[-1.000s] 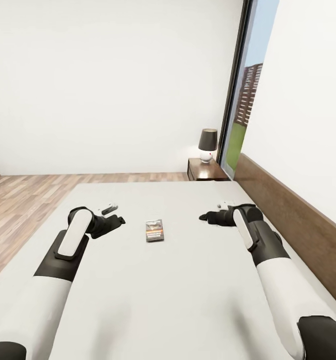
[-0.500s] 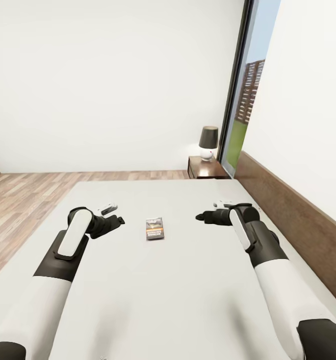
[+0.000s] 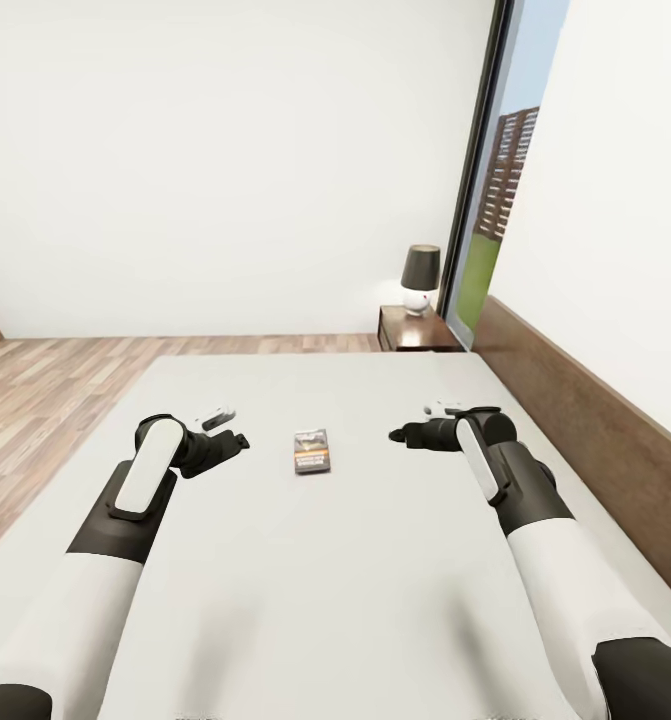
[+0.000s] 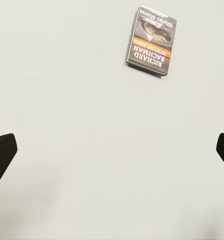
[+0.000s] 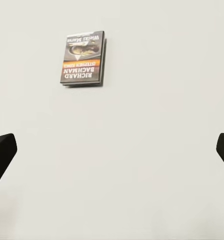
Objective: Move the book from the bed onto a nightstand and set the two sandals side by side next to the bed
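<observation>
the book [image 3: 311, 451] lies flat on the bed [image 3: 305, 600], between the left gripper [image 3: 237, 440] and right gripper [image 3: 399, 435], both spread wide, empty, hovering, likely lining up a pickup.

Big bed [image 3: 375, 560] seen in head view, covered by plain light grey mattress, edged on one side by dark brown wooden headboard [image 3: 585, 420]. Small book [image 3: 311, 451] laid flat on mattress, near middle, dark cover facing up, orange band with white letters seen on it. Brown wood-plank floor [image 3: 45, 390] seen beside and past bed. Small dark nightstand [image 3: 415, 330] stood on floor past far corner of bed; lamp [image 3: 419, 279] placed on top.
</observation>
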Tool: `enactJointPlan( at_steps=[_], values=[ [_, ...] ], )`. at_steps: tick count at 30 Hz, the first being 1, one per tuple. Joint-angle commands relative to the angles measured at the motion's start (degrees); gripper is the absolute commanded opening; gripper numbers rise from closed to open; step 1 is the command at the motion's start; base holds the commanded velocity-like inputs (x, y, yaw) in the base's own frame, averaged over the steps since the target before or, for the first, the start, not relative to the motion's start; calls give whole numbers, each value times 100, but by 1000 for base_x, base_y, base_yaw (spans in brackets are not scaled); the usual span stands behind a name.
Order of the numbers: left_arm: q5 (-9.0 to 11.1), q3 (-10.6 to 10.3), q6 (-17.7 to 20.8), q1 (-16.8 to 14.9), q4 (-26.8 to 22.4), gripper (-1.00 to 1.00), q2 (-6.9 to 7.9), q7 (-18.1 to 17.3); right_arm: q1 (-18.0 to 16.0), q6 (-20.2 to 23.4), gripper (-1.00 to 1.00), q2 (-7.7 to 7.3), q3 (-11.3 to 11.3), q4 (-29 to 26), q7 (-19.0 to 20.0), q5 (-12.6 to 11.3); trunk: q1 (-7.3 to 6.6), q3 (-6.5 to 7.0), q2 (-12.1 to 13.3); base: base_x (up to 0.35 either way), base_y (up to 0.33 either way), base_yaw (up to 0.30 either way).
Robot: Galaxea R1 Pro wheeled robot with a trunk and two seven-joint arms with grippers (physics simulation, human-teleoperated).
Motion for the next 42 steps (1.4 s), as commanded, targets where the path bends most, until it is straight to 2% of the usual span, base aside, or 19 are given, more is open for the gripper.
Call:
enactJointPlan(
  at_steps=[1,18,25,42],
  values=[
    [53,-12,5,-5,-5,100,5,59,-5,21,100,-5,14,-4,-5,-20,0,-16,-5,0,0,13],
    [45,-11,5,-5,-6,100,5,61,4,22,100,-16,8,-5,2,-21,0,-168,-5,0,0,3],
    [46,-16,5,-5,-20,100,13,61,4,19,100,-29,9,-5,231,-19,0,-231,-5,0,0,0],
    [46,-20,5,3,-23,100,14,59,4,22,100,-23,29,-5,294,-13,0,-384,-5,0,0,0]
  ],
)
